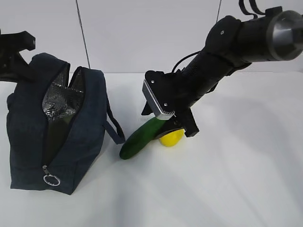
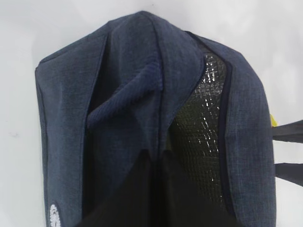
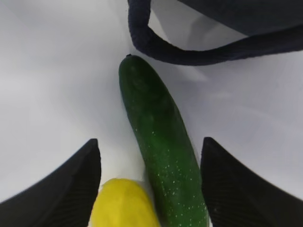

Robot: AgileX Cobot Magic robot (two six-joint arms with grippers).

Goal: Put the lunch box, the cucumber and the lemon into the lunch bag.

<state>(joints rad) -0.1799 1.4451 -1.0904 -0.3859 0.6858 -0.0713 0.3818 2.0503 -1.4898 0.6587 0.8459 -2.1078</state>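
Note:
The navy lunch bag (image 1: 71, 137) stands at the left, zipper open, silvery lining (image 1: 57, 104) showing. In the left wrist view my left gripper (image 2: 155, 152) is shut on the bag's (image 2: 128, 94) top edge beside the opening. The dark green cucumber (image 1: 137, 139) lies on the table right of the bag, with the yellow lemon (image 1: 171, 138) touching it. My right gripper (image 1: 177, 127) is open, low over both. In the right wrist view it (image 3: 150, 139) straddles the cucumber (image 3: 161, 142) and the lemon (image 3: 123, 203). The lunch box is out of view.
The bag's loop handle (image 1: 113, 125) hangs toward the cucumber's tip; it shows in the right wrist view (image 3: 199, 47). The silver ring zipper pull (image 1: 51, 180) hangs at the bag's near end. White table (image 1: 236, 179) all round; wall behind.

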